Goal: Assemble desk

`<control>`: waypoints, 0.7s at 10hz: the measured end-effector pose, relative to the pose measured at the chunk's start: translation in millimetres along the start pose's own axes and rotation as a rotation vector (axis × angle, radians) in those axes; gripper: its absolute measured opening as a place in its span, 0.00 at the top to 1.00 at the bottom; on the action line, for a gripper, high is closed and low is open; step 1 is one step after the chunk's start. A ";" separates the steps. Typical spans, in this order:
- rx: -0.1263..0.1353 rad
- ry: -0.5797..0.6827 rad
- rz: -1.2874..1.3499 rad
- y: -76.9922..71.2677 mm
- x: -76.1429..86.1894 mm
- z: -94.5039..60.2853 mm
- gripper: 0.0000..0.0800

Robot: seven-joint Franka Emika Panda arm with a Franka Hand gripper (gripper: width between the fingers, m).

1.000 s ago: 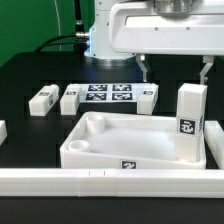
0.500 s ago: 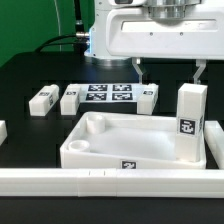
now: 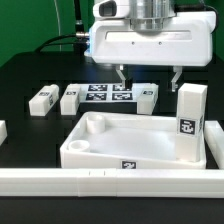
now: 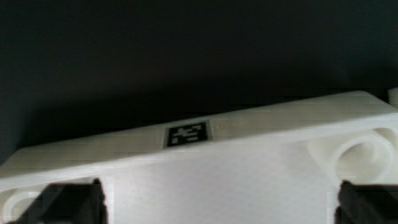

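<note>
The white desk top (image 3: pixel 140 150) lies tray-side up near the front, with a round socket showing at its left corner. One white leg (image 3: pixel 190 122) stands upright at its corner on the exterior view's right. Three more legs lie behind it: two on the exterior view's left (image 3: pixel 42 100) (image 3: pixel 69 98) and one at the marker board's right end (image 3: pixel 147 95). My gripper (image 3: pixel 150 78) hangs open and empty above the desk top's back edge. In the wrist view the desk top (image 4: pixel 214 170), its tag and a corner socket (image 4: pixel 356 160) fill the space between my fingertips (image 4: pixel 68 205).
The marker board (image 3: pixel 108 95) lies behind the desk top. A long white rail (image 3: pixel 100 181) runs along the front, and another rail (image 3: pixel 216 145) stands to the exterior view's right. A white piece (image 3: pixel 2 130) shows at the left edge.
My gripper has moved toward the exterior view's left and slightly lower, still open. The desk parts have not moved.
</note>
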State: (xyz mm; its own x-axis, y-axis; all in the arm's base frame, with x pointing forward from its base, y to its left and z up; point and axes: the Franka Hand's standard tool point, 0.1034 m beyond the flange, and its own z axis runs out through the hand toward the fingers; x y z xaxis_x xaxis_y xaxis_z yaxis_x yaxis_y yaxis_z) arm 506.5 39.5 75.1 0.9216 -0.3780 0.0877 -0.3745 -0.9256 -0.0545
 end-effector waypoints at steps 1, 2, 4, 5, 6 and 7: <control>0.000 -0.001 0.000 0.1 -0.3 0.4 0.19; -0.001 0.000 -0.003 0.9 -0.6 1.1 0.19; -0.009 0.027 -0.108 29.0 -10.3 11.8 0.19; -0.014 0.018 -0.190 38.3 -12.8 14.5 0.19; -0.014 -0.005 -0.177 36.4 -12.9 14.2 0.19; -0.014 -0.003 -0.182 36.0 -12.4 14.2 0.19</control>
State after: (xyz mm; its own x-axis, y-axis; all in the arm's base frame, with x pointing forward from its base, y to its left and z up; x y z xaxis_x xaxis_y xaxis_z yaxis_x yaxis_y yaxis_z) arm 483.1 11.1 58.0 0.9746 -0.2042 0.0923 -0.2029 -0.9789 -0.0240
